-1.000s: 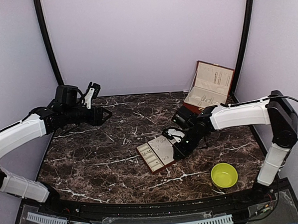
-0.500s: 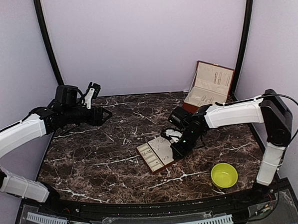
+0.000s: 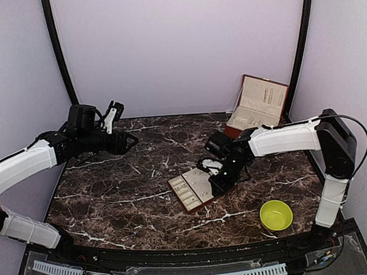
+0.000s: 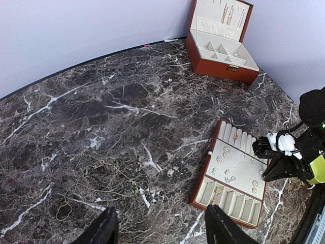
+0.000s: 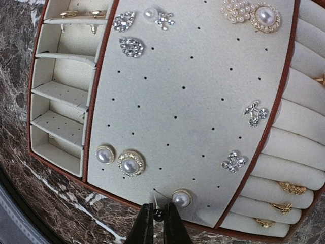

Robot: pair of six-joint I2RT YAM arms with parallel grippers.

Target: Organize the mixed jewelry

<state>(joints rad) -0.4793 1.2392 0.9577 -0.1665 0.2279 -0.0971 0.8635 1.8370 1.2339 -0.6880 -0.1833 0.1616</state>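
While the left gripper (image 4: 160,212) hung spread over the dark marble table (image 4: 101,112), the right gripper (image 5: 158,223) pinched a tiny pin-backed stud (image 5: 158,214) at the edge of the cream-lined red-brown tray (image 5: 193,101).

White arm shells (image 3: 22,165), black joints (image 3: 84,118)

Pearl and crystal studs (image 5: 129,163) lie scattered mid-frame in the right wrist view, with gold rings (image 5: 287,187) at lower right. A thin chain (image 4: 65,209) lies looped at lower left of the left wrist view.

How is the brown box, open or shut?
Open: the box has its lid raised upright, cream compartments showing.
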